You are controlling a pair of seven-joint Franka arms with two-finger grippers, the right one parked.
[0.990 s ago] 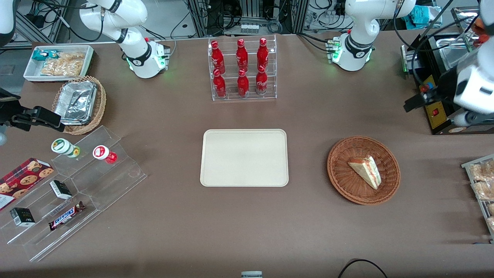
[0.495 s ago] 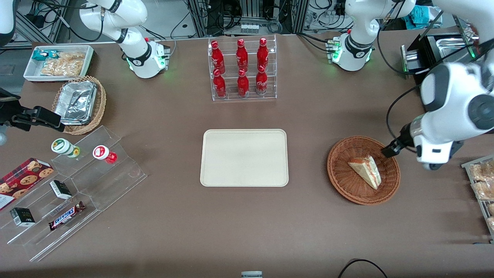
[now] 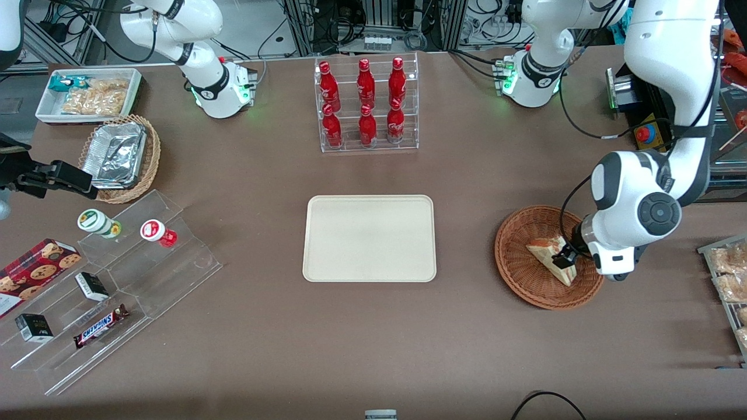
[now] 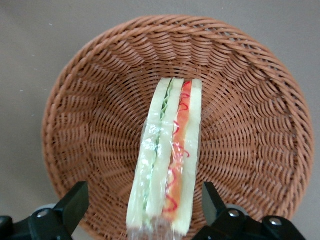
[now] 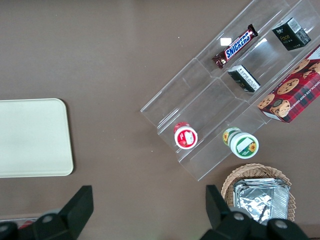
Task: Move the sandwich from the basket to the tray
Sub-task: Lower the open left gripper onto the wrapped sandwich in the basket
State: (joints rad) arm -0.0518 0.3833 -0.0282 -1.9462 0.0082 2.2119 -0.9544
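The sandwich (image 3: 548,255), a clear-wrapped triangular wedge with white bread and red, orange and green layers, lies in the round reddish-brown wicker basket (image 3: 519,274). My left gripper (image 3: 565,256) is over the basket, still several cm above the sandwich. In the left wrist view the gripper (image 4: 143,204) is open, one black finger (image 4: 75,202) on each side of the sandwich (image 4: 167,155), not touching it, with the basket (image 4: 250,125) beneath. The cream-beige tray (image 3: 369,238) lies flat mid-table, toward the parked arm from the basket, and shows in the right wrist view (image 5: 32,137).
A clear rack of red bottles (image 3: 366,104) stands farther from the front camera than the tray. A bin of bagged pastries (image 3: 726,280) sits at the working arm's table edge. A clear stepped shelf (image 3: 105,280) with snacks and a tan basket of foil trays (image 3: 119,154) lie toward the parked arm's end.
The left arm swung in from the working arm's table edge and came down over the basket; its gripper is now above the sandwich. The sandwich and basket have not moved.
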